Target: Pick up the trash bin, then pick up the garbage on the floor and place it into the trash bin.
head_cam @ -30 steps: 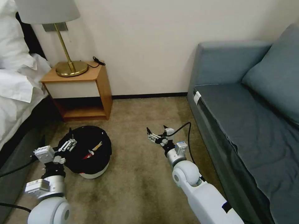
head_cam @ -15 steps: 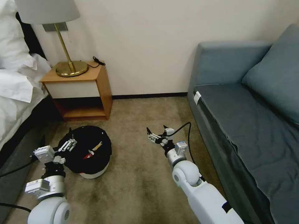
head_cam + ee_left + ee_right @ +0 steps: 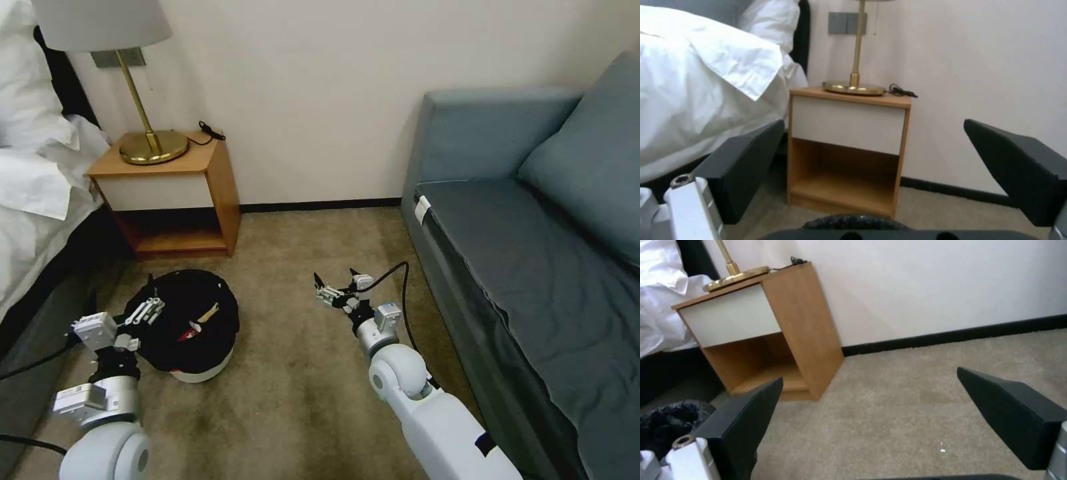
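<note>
The trash bin (image 3: 200, 365), white with a crinkled black bag, stands on the carpet in front of the nightstand. Inside it lie pieces of garbage: a yellow strip (image 3: 208, 312) and a red-and-white piece (image 3: 191, 331). My left gripper (image 3: 151, 294) hovers at the bin's left rim, open and holding nothing; the left wrist view shows the left gripper (image 3: 880, 173) spread wide above the bag's edge (image 3: 856, 221). My right gripper (image 3: 335, 277) is open over bare carpet to the right of the bin, and the right wrist view shows the right gripper (image 3: 876, 416) with the bag (image 3: 666, 420) off to one side.
A wooden nightstand (image 3: 180, 200) with a brass lamp (image 3: 153, 143) stands against the wall behind the bin. The bed (image 3: 33, 180) lies on the left and a blue-grey sofa (image 3: 533, 253) on the right. Open carpet (image 3: 300, 400) runs between them.
</note>
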Tool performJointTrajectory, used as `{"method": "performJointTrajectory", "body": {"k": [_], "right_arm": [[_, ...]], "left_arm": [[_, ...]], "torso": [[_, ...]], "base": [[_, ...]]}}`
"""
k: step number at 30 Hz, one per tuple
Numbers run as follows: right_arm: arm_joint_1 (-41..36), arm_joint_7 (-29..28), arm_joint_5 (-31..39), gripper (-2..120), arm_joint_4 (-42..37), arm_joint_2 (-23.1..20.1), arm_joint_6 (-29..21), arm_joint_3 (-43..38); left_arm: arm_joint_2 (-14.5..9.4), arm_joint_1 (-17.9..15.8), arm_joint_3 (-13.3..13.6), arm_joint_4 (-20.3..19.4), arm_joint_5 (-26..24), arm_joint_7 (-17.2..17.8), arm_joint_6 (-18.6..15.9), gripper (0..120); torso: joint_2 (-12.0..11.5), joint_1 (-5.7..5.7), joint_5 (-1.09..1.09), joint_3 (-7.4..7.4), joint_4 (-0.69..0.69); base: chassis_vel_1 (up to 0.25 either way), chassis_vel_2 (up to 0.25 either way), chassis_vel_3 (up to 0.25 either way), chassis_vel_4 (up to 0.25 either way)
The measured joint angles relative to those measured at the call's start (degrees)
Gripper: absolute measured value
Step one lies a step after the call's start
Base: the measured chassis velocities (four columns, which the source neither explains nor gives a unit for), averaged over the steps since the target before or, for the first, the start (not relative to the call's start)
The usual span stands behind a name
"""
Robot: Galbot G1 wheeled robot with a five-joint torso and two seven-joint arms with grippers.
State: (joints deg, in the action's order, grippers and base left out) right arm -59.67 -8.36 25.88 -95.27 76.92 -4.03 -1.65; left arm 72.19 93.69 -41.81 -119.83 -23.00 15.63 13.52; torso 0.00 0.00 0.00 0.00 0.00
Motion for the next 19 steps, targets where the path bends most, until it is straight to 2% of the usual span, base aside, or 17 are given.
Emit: {"method": "performJointTrajectory", "body": {"k": [19], "right_arm": [[0.0, 0.0, 0.0, 100, 0.0, 0.0, 0.0, 0.0]], "left_arm": [[0.0, 0.0, 0.0, 0.0, 0.0, 0.0, 0.0, 100]], "torso": [[0.0, 0.0, 0.0, 0.0, 0.0]], "base": [[0.0, 0.0, 0.0, 0.0]]}}
